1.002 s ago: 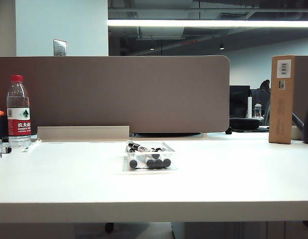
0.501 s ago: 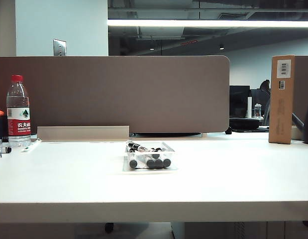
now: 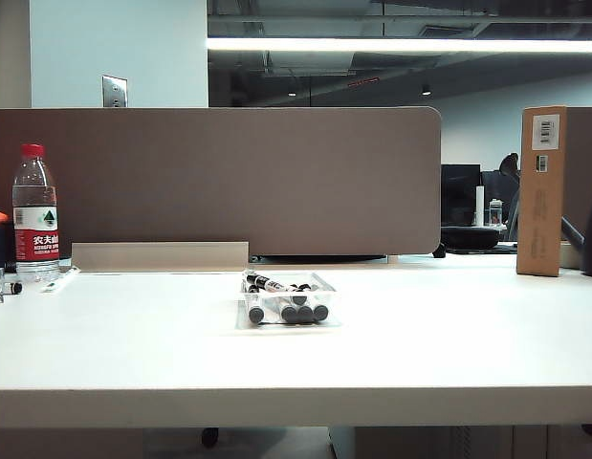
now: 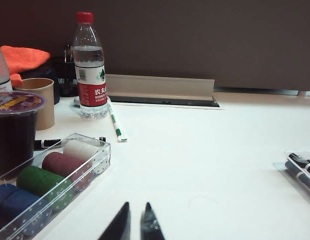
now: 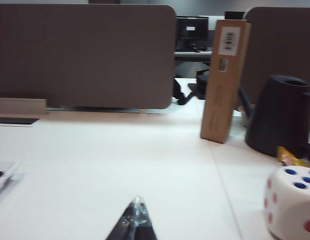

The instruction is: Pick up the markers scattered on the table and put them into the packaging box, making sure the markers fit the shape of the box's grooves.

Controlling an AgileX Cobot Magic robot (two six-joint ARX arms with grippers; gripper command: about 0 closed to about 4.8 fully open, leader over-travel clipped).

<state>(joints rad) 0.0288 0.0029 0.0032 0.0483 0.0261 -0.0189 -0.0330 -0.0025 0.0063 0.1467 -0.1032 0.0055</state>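
The clear packaging box [image 3: 324, 283] sits mid-table on the white table [image 3: 429, 354]. Several markers [image 3: 289, 312] lie side by side in its grooves, black caps toward the front, and one more marker [image 3: 268, 283] lies slanted across the far end. Neither arm shows in the exterior view. In the left wrist view my left gripper [image 4: 136, 206] hovers well above bare table, tips nearly touching, nothing between them; the box's edge with markers [image 4: 301, 171] is off to one side. My right gripper [image 5: 138, 202] is shut and empty, with a corner of the box [image 5: 5, 176] at the frame's edge.
A water bottle [image 3: 34, 215] stands at the far left and a tall brown cardboard box [image 3: 541, 191] at the far right. Near the left gripper are a clear case of poker chips [image 4: 54, 176], a green-tipped pen [image 4: 114, 120] and a black-ended pen [image 4: 50, 143]. A large die [image 5: 292, 201] and a black pot [image 5: 281, 116] are near the right gripper.
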